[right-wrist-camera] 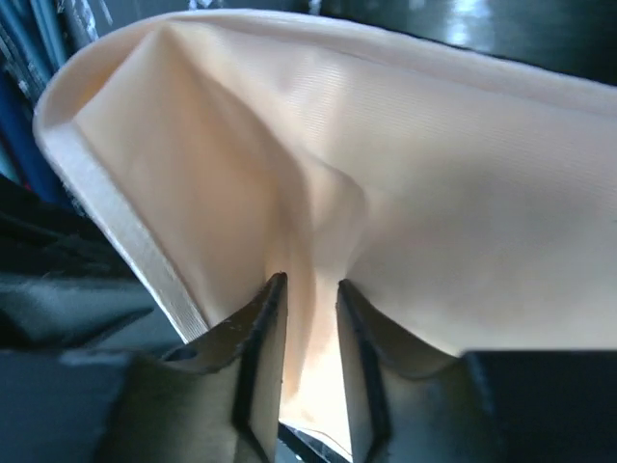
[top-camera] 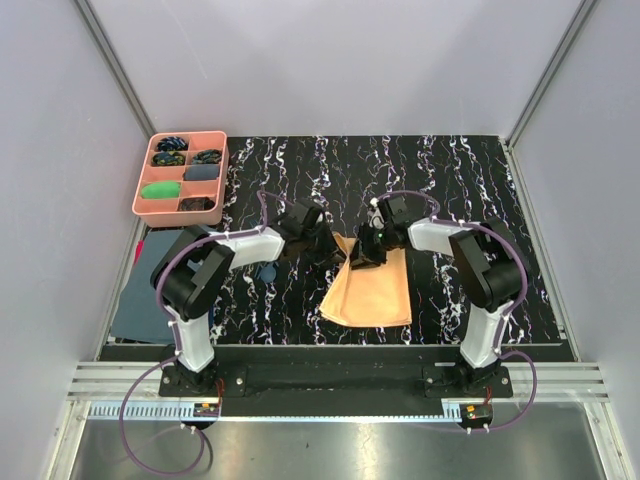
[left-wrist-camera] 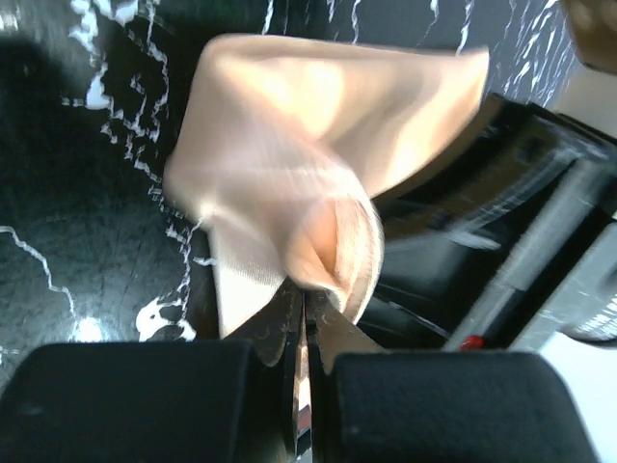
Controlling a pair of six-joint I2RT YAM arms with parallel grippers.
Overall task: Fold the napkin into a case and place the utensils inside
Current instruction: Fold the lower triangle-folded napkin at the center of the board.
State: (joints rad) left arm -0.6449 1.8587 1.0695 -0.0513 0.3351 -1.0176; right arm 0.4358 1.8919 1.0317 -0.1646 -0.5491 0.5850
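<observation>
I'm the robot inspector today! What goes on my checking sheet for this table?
Surface: black table with white marbling.
Job's things: peach napkin, near part flat, far end lifted between the arms; blue utensils partly seen.
Clutter: pink tray of coloured bundles, far left; dark cloth at left edge.
Grippers: left gripper shut on the napkin; right gripper astride a fold, grip unclear.
Cables: purple cables loop near both bases.
Surroundings: grey walls; metal rails.

Napkin (right-wrist-camera: 434, 193) — peach cloth, finely ribbed, satin sheen; table (top-camera: 480, 180) — glossy black marbled.
</observation>
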